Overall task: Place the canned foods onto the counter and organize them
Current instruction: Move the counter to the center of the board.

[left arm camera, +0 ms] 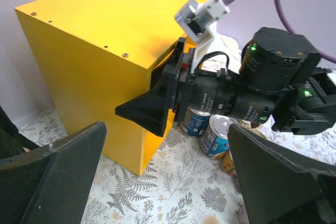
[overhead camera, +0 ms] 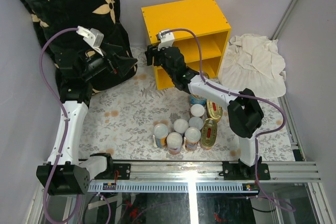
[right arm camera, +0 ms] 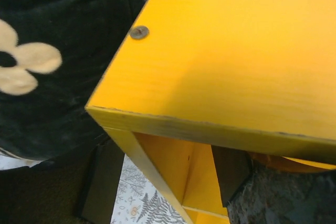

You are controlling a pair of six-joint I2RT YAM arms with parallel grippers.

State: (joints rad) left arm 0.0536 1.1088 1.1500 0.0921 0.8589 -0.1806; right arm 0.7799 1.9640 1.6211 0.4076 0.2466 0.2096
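The left arm climbs from its base at the near-left edge, white forearm below and black wrist above. It bends rightward over a black plush pillow patterned with cream flower shapes. The left gripper points toward the counter, its broad wedge fingers spread wide and holding nothing.

The right gripper sits at the front left corner of the counter, a bright yellow box of smooth painted board with a flat top, small screw heads and open shelves in front. Its dark fingers stand apart just under the top board, one on each side of the left side panel. Whether they touch the panel cannot be told.

The right arm folds at the elbow, and its forearm passes over the canned foods. These stand on the floral cloth before the counter: round white-lidded tins in a tight cluster, flat oval gold tins beside them, and blue-labelled cans nearer the box.

Crumpled white fabric lies to the right of the counter.
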